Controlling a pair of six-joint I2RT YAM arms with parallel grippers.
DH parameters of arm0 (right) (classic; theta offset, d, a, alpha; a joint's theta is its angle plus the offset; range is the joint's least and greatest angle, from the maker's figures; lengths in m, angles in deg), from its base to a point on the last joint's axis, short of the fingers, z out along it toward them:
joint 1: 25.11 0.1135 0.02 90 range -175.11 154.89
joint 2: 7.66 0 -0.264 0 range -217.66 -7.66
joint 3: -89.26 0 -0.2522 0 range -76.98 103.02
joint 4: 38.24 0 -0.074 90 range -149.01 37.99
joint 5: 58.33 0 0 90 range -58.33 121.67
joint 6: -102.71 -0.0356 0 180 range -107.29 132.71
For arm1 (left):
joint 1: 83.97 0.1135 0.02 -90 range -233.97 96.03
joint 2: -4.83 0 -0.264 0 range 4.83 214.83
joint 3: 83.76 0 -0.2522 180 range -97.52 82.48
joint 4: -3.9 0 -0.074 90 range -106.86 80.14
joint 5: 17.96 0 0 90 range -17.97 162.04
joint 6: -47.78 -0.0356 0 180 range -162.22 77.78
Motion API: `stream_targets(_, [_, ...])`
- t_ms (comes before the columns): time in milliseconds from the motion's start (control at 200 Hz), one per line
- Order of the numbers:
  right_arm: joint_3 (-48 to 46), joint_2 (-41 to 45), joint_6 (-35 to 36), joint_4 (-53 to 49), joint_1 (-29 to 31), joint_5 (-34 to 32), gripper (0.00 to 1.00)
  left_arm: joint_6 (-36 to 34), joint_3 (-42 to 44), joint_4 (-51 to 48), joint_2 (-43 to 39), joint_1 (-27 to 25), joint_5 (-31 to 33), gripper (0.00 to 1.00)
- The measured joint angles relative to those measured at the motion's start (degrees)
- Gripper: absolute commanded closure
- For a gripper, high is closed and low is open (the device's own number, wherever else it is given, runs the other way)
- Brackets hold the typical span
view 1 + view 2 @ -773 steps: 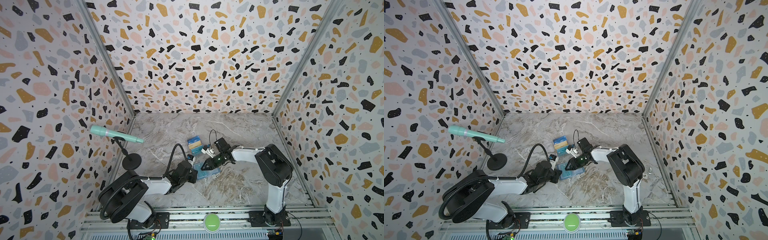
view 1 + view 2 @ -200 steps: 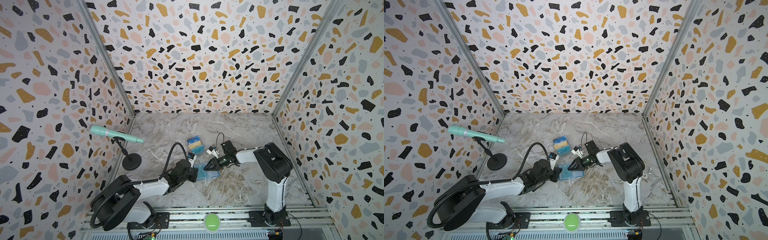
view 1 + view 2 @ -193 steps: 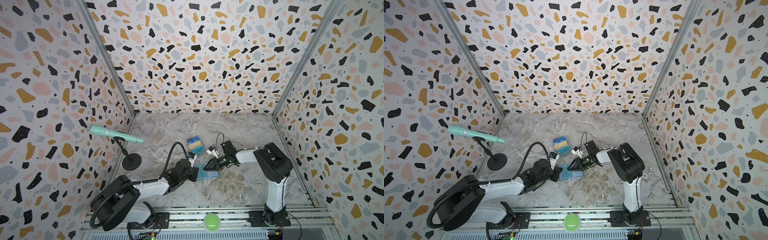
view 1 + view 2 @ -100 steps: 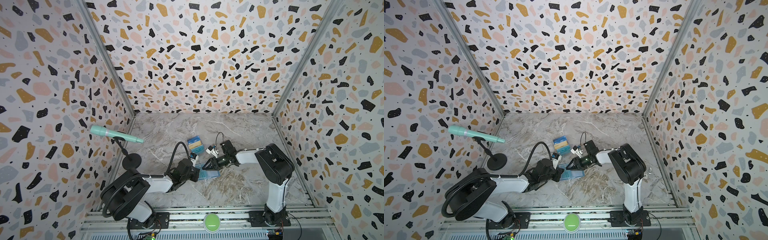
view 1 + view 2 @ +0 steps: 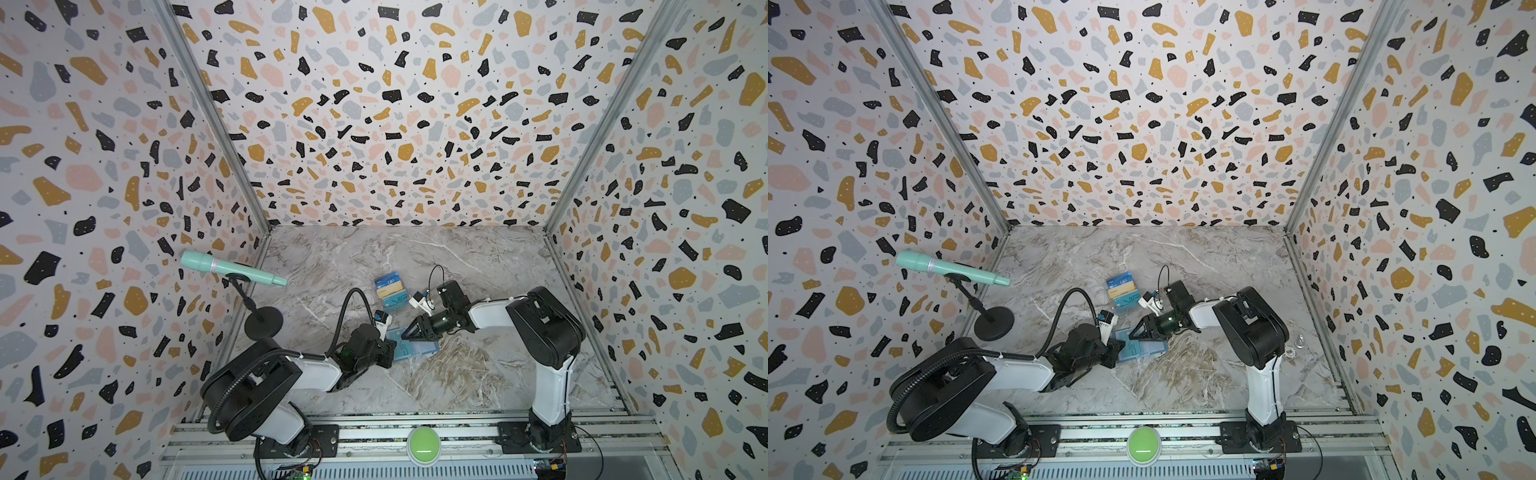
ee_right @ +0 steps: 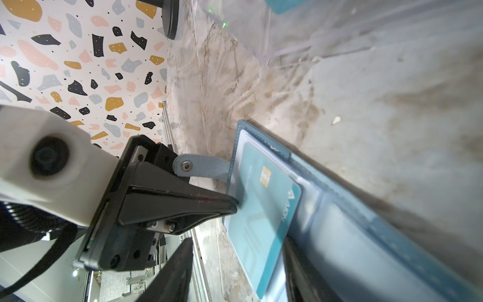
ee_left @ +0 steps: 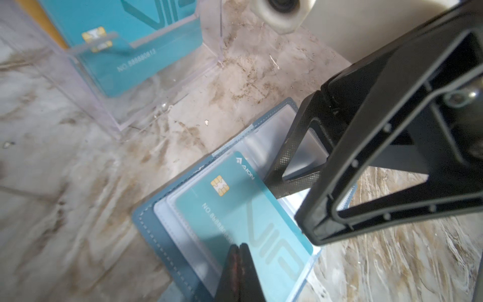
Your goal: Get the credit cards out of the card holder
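The dusty-blue card holder (image 5: pixel 417 351) (image 5: pixel 1144 351) lies open on the marble floor between both arms. A teal credit card (image 7: pixel 248 209) (image 6: pixel 264 222) with a gold chip lies on its clear sleeves, one end sticking out past the sleeve's edge. My left gripper (image 7: pixel 239 245) (image 5: pixel 392 345) is shut, its tips pressing on the card's face near the snap tab (image 6: pixel 201 166). My right gripper (image 6: pixel 235 272) (image 5: pixel 406 334) is open, its fingers (image 7: pixel 295 167) straddling the card's protruding end without closing on it.
A clear acrylic stand (image 5: pixel 390 291) (image 7: pixel 130 52) holding blue and tan cards stands just behind the holder. A mint microphone (image 5: pixel 232 270) on a black round-based stand is at the left wall. A green button (image 5: pixel 423 442) sits on the front rail.
My right gripper has opened wider around the card's end. The left gripper has shut on the card's face, and the holder has barely moved.
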Motion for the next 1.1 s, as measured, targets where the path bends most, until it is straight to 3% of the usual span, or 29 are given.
stream_targets(596, [0.26,-0.33,-0.39,0.13,0.42,0.33,0.46,0.48,2.23,2.54,-0.63,0.0,0.52,1.0])
stream_targets(1101, [1.55,-3.02,-3.28,3.39,1.84,3.93,0.67,0.48,3.74,4.72,-0.74,0.26,0.81,1.0])
